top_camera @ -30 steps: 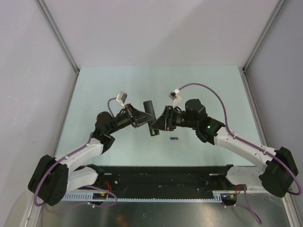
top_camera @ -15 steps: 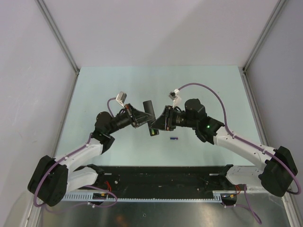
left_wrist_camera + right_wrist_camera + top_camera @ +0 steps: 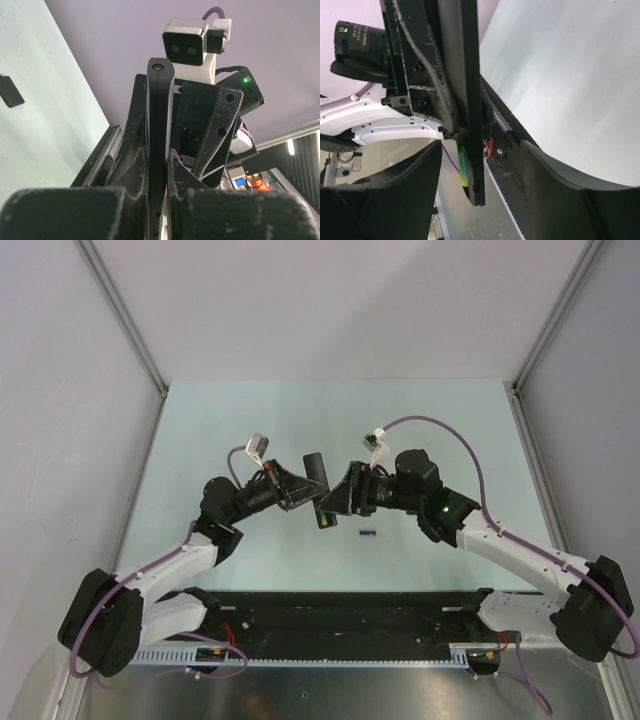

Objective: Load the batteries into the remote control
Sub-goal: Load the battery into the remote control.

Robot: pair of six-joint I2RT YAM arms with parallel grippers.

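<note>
My left gripper [image 3: 305,495] is shut on the remote control [image 3: 322,508], a slim black bar held flat above the table. In the left wrist view the remote control [image 3: 159,100] runs edge-on out from between the fingers. A green battery [image 3: 463,170] lies in the recess near the remote control's [image 3: 470,75] lower end, and the same green battery [image 3: 325,521] shows from above. My right gripper [image 3: 480,165] is open, its fingers standing wide on either side of that end without touching it. From above, the right gripper [image 3: 335,502] faces the left one.
A blue-purple battery [image 3: 368,533] lies on the pale green table [image 3: 420,420] just below the right gripper. The black base rail [image 3: 340,615] runs along the near edge.
My right gripper has opened from a narrower gap and drawn slightly back to the right. The left gripper and the remote control have stayed put.
</note>
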